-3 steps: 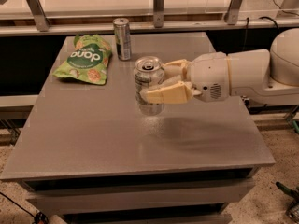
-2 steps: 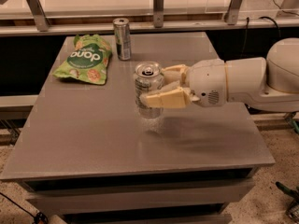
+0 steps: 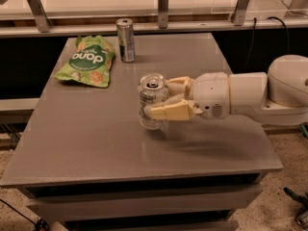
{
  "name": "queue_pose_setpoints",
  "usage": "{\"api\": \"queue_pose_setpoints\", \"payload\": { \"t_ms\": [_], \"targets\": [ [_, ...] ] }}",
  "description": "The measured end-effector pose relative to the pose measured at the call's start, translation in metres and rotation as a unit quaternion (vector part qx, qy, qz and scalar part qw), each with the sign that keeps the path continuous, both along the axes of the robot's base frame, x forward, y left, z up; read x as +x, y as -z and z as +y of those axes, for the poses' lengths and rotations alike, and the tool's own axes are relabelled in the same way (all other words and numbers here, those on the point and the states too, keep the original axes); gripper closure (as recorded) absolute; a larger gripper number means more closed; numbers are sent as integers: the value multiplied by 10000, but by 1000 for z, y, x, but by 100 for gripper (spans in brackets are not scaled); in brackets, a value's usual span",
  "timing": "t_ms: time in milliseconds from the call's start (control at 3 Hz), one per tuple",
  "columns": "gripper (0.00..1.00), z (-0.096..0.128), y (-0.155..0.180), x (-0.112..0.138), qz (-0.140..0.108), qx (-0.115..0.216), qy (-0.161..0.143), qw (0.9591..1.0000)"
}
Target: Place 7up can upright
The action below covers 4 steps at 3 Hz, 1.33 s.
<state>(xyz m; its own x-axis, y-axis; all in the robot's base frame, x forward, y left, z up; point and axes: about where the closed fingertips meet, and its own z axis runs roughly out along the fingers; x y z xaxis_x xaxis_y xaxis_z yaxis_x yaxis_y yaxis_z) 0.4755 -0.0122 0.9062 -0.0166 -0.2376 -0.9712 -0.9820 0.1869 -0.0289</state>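
The 7up can stands upright near the middle of the grey table, silver top with pull tab facing up. Its base is at or just above the table surface. My gripper reaches in from the right on a white arm and is shut on the can. One cream finger crosses the can's front and the other lies behind it. The can's lower right side is hidden by the near finger.
A taller slim silver-and-dark can stands upright at the back of the table. A green snack bag lies flat at the back left. Metal rail posts run behind the table's far edge.
The gripper and the can have moved down, bringing the can's base to the surface. The slim can and bag have not moved.
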Motion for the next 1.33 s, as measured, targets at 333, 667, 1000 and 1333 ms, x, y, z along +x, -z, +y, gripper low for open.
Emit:
{"api": "queue_pose_setpoints", "payload": {
  "t_ms": [333, 667, 1000, 1333],
  "targets": [
    [100, -2, 10, -1, -22, 37, -22, 10000],
    [100, -1, 14, -3, -89, 97, -80, 9999],
    [83, 1, 12, -4, -106, 87, -99, 9999],
    [59, 4, 10, -5, -125, 81, -122, 9998]
  ]
}}
